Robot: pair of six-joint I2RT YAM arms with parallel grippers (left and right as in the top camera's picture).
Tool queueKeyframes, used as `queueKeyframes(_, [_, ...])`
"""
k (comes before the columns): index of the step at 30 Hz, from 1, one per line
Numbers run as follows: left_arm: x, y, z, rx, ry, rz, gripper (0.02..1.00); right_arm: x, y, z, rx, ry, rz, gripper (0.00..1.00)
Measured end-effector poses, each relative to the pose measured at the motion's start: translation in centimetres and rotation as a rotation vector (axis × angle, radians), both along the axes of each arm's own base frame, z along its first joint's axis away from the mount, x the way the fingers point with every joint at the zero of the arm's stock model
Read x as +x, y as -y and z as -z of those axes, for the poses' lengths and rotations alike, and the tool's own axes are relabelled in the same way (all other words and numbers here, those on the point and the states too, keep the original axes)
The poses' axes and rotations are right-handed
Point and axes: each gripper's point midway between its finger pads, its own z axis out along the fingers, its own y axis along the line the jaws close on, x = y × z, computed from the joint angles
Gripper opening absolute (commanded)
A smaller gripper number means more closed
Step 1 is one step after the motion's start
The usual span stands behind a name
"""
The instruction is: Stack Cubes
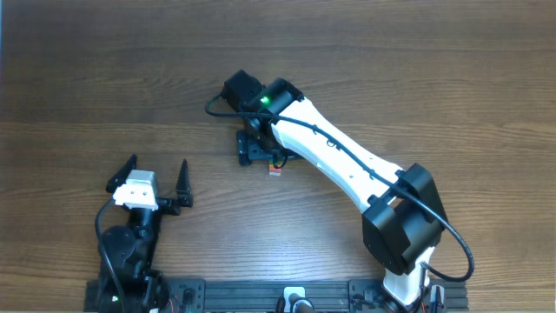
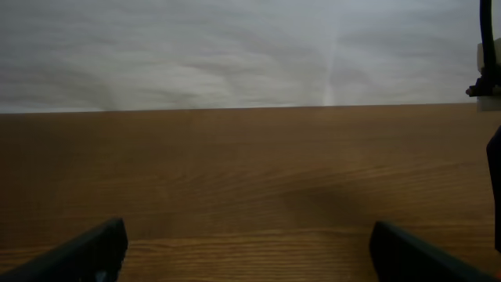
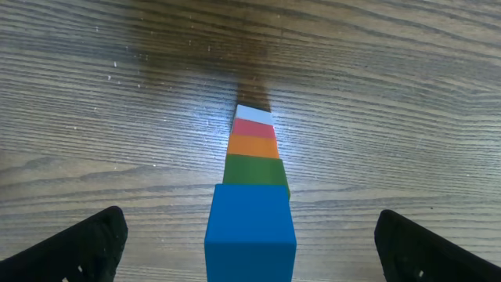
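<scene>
Right gripper [image 3: 254, 247] hangs wide open over the stack [image 3: 254, 168], fingers clear of the blue cube [image 3: 250, 231] on top, so the tower probably stands unaided on the counter [image 1: 452, 78]; left gripper [image 1: 157, 169] sits open, well aside

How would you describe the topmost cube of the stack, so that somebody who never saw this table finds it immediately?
On the wooden table, look under the end of the white right arm, where one stack of cubes stands. The blue cube is its top one, resting on the green cube; no other cube is blue, and nothing lies on it.
</scene>
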Motion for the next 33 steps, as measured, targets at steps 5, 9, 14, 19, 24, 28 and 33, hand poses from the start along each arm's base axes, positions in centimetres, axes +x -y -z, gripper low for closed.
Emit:
queueKeyframes(5, [0.0, 0.0, 0.0, 0.000, 0.000, 0.000, 1.000, 0.5, -0.4, -0.1, 0.017, 0.021, -0.020, 0.993])
queueKeyframes(9, [0.0, 0.0, 0.0, 0.000, 0.000, 0.000, 1.000, 1.2, -0.4, -2.1, 0.047, 0.074, -0.066, 0.993])
queueKeyframes(14, [0.0, 0.0, 0.0, 0.000, 0.000, 0.000, 1.000, 4.1, 4.3, -11.9, 0.101, 0.358, -0.033, 0.991])
queueKeyframes(19, [0.0, 0.0, 0.0, 0.000, 0.000, 0.000, 1.000, 5.0, 13.4, -20.2, 0.099, 0.617, 0.095, 0.991])
queueKeyframes(24, [0.0, 0.0, 0.0, 0.000, 0.000, 0.000, 1.000, 2.0, 20.1, -21.9, 0.068, 0.772, 0.182, 0.993])
queueKeyframes(28, [0.0, 0.0, 0.0, 0.000, 0.000, 0.000, 1.000, -1.1, 23.2, -21.2, 0.080, 0.893, 0.205, 0.993])
queueKeyframes(33, [0.0, 0.0, 0.0, 0.000, 0.000, 0.000, 0.998, -5.6, 25.3, -21.7, 0.095, 1.116, 0.195, 0.993])
